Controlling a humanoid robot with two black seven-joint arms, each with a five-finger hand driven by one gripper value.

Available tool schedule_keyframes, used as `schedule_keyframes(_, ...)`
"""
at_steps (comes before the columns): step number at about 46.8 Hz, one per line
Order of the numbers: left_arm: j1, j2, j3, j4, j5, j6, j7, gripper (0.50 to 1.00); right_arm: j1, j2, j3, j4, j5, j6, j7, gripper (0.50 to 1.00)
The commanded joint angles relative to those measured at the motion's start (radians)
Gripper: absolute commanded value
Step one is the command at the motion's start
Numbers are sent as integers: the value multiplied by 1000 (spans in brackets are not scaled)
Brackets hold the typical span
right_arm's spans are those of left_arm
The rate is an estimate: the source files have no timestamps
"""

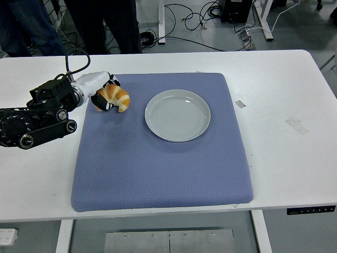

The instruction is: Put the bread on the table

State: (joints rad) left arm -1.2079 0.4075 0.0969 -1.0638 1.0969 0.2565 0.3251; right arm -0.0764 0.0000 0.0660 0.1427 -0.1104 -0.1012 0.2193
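A golden croissant (115, 97) is held in my left hand (105, 98), whose black fingers curl around it. The hand hangs low over the far left corner of the blue mat (158, 158), and I cannot tell whether the bread touches the mat. My left arm (37, 118) reaches in from the left edge over the white table (284, 153). An empty grey plate (177, 115) sits on the mat to the right of the croissant. The right arm is out of the picture.
Legs of people (105, 21) stand behind the table's far edge at the top left. Cables lie on the floor beyond. Small bits of tape (297, 125) sit on the table's right side.
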Motion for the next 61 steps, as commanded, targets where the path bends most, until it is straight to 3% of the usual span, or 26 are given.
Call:
schedule_keyframes(1, -5, 2, -19, -1, -23, -2, 0, 971, 1, 0, 0, 0, 0, 0, 0, 1000)
schedule_keyframes(12, -12, 5, -42, -5, -54, -25, 0, 974, 0, 0, 0, 0, 0, 0, 0, 1000)
schedule_keyframes(17, -13, 11, -127, -4, -162, -39, -11, 974, 0, 0, 0, 0, 0, 0, 0, 1000)
schedule_keyframes(23, -13, 17, -224, -2, -279, -54, -64, 971, 1, 0, 0, 0, 0, 0, 0, 1000)
schedule_keyframes(33, -4, 77, -333, 7, -322, -59, -141, 968, 1, 0, 0, 0, 0, 0, 0, 1000)
schedule_keyframes(42, 14, 112, -416, 82, -477, -68, -224, 968, 0, 0, 0, 0, 0, 0, 0, 1000)
schedule_keyframes(52, 64, 177, -445, 154, -655, -132, -336, 968, 0, 0, 0, 0, 0, 0, 0, 1000)
schedule_keyframes(61, 119, 229, -528, 179, -693, -184, -347, 968, 0, 0, 0, 0, 0, 0, 0, 1000)
